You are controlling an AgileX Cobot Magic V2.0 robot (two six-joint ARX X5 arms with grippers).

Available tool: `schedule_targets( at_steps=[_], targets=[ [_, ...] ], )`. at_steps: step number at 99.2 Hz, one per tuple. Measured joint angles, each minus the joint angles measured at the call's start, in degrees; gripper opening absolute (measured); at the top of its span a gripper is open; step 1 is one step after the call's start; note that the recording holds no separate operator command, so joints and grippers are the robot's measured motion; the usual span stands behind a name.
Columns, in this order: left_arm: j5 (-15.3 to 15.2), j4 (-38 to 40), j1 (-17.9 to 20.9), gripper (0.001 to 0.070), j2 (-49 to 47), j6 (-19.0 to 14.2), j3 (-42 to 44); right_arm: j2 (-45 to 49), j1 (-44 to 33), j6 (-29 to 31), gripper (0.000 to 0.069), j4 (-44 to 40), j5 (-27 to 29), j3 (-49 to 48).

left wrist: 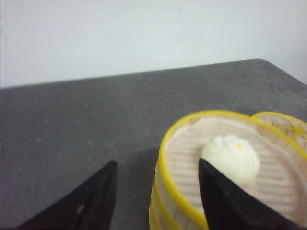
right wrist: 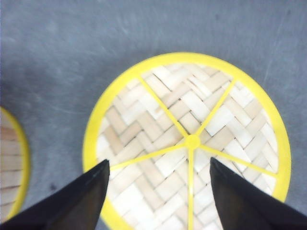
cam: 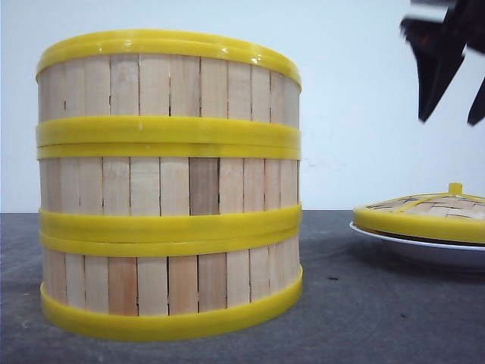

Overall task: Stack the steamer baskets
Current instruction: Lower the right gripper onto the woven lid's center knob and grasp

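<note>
Three steamer baskets stand stacked in one column at the table's left: the bottom one (cam: pixel 168 284), the middle one (cam: pixel 168 186) and the top one (cam: pixel 168 76). In the left wrist view the top basket (left wrist: pixel 184 153) holds a white bun (left wrist: pixel 231 159). My left gripper (left wrist: pixel 157 162) hangs open above the stack, one finger outside the yellow rim and one over the inside. My right gripper (cam: pixel 449 120) is open, high at the right, empty. It hovers (right wrist: pixel 159 161) over the woven lid (right wrist: pixel 187 124). A sliver of the stack (right wrist: pixel 12 167) shows beside the lid.
The flat woven lid (cam: pixel 424 212) with yellow rim and knob rests on a white plate (cam: pixel 424 250) to the right of the stack. The lid's edge (left wrist: pixel 288 125) also shows behind the top basket. The dark grey table (cam: pixel 364 318) ends at a white wall.
</note>
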Motion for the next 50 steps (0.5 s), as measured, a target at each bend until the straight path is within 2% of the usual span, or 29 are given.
schedule_targets(
  at_steps=[14, 37, 50],
  targets=[
    [0.02, -1.40, 0.00, 0.0315, -5.40, -0.83, -1.62, 5.01, -1.46, 0.17, 0.0399, 1.44, 0.00, 0.00],
    [0.04, -3.13, 0.00, 0.0315, -8.61, -1.05, -1.62, 11.19, -2.69, 0.72, 0.0387, 2.10, 0.04, 0.00],
    [0.02, -3.76, 0.00, 0.0315, -9.09, -1.05, -1.62, 12.85, -2.89, 0.94, 0.0343, 3.23, 0.17, -0.02]
  ],
)
